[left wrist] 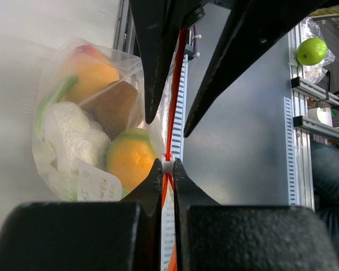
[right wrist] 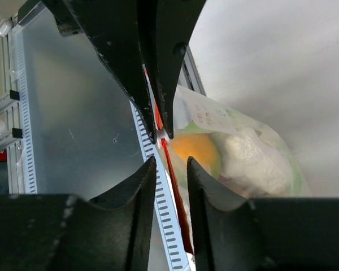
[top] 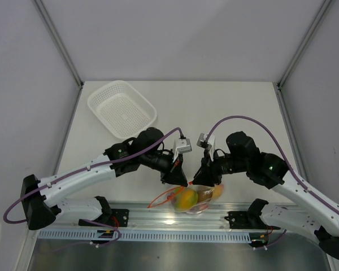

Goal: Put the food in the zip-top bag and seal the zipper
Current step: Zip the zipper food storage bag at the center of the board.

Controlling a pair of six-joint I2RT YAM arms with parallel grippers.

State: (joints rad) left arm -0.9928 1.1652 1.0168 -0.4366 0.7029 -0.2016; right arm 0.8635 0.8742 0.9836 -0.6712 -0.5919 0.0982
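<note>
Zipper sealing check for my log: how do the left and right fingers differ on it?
Left gripper fingers are shut on the zipper; right gripper fingers stand apart with it between them. Left pinches at the white slider; right sits farther along the strip. Both face the same zipper.

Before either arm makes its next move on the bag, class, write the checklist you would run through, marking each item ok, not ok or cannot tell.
1. Food inside the zip-top bag: ok; the orange-and-green piece, brown piece and white-and-green piece show through the plastic.
2. Left tool shut on the zipper: ok; it pinches the red strip.
3. Right tool gripping the zipper: not ok; it straddles the strip with a gap.
4. Zipper sealed along its whole length: cannot tell.
5. Bag well onto the table: not ok; its mouth lies at the near edge, by the rail.
</note>
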